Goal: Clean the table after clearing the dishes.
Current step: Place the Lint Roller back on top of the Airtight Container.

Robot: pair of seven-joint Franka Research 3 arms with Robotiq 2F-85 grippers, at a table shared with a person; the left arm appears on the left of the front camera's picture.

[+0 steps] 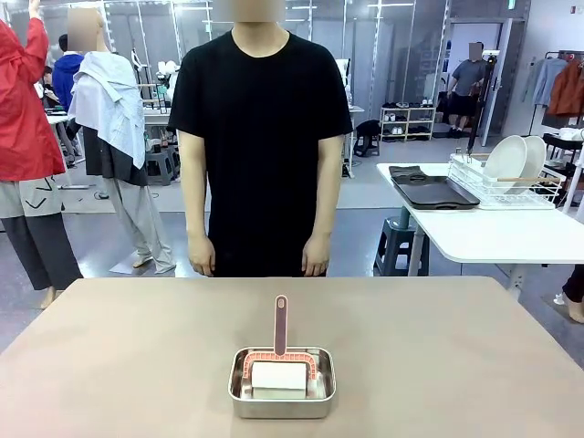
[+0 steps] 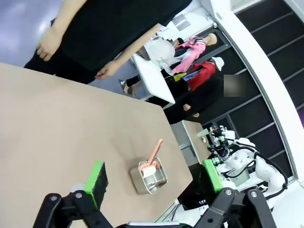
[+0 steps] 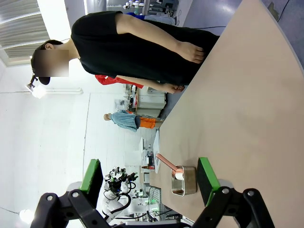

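Hovering above the table (image 2: 71, 123), left end effector (image 2: 154, 178) open-jawed

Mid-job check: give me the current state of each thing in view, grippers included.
table: bare except for the steel pan
steel pan: upright near the robot's edge, holding the brush
brush: in the pan, pink handle pointing toward the person
left gripper: open, holding nothing
right gripper: open, holding nothing
person's hands: hanging down, off the table
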